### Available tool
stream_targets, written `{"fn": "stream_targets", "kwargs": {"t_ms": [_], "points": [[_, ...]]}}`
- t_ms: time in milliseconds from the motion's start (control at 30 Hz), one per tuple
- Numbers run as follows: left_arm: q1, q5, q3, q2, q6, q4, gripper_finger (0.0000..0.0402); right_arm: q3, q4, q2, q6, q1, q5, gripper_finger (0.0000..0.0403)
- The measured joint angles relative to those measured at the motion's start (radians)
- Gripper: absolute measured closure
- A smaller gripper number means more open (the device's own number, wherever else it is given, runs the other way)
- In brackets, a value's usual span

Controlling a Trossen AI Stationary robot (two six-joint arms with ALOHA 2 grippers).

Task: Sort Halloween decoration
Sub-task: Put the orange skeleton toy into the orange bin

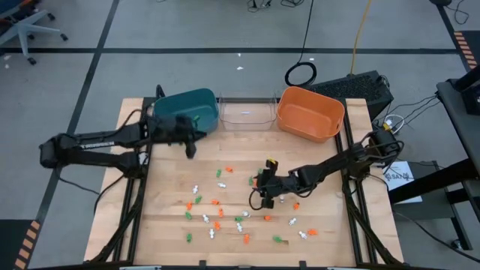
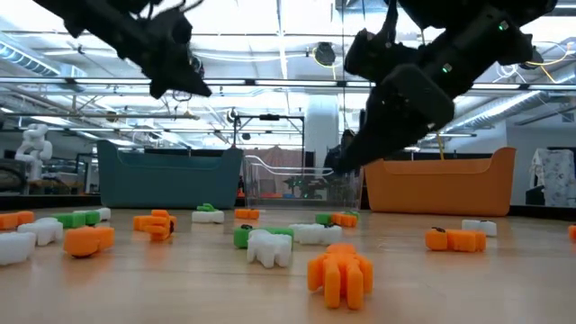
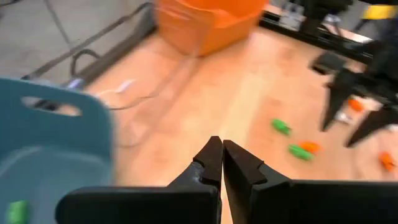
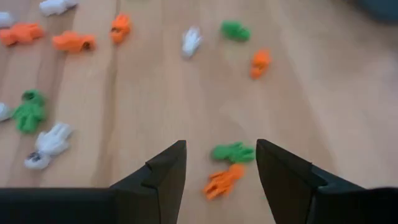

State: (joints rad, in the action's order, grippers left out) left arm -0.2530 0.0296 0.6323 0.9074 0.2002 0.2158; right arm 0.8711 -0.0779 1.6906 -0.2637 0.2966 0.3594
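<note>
The Halloween decoration, small orange, green and white trinkets (image 1: 217, 214), lies scattered over the near half of the wooden table (image 1: 165, 187). My right gripper (image 4: 221, 146) hangs open over the scatter (image 1: 264, 196). A green trinket (image 4: 233, 151) and an orange one (image 4: 222, 180) lie on the wood below the gap between its fingers, untouched. My left gripper (image 3: 222, 152) is shut on nothing and hovers beside the teal bin (image 1: 187, 109), at the bin's near right corner (image 1: 191, 148). A green trinket (image 3: 18, 211) lies inside the teal bin.
Three bins stand in a row along the table's far edge: the teal one on the left, a clear one (image 1: 245, 112) in the middle, and an orange one (image 1: 310, 112) on the right. Bare wood lies between the bins and the scatter.
</note>
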Motion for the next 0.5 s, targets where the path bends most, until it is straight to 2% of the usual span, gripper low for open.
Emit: {"fn": "stream_targets", "kwargs": {"t_ms": [133,267,367,500], "points": [[0.192,0.168,0.000,0.009,0.004,-0.012,0.0391,0.000,-0.011,0.018,-0.064,0.006,-0.048,0.0222],[0.337,0.300,0.000,0.047,0.004,-0.028,0.0391,0.000,-0.012,0.019,-0.100,0.015,-0.049,0.0222],[0.407,0.347,0.000,0.085,0.004,-0.055,0.0391,0.000,-0.016,0.019,-0.124,0.020,-0.049,0.0222],[0.459,0.355,0.000,0.154,0.003,-0.111,0.0391,0.000,-0.011,0.019,-0.158,0.020,-0.049,0.0222]]}}
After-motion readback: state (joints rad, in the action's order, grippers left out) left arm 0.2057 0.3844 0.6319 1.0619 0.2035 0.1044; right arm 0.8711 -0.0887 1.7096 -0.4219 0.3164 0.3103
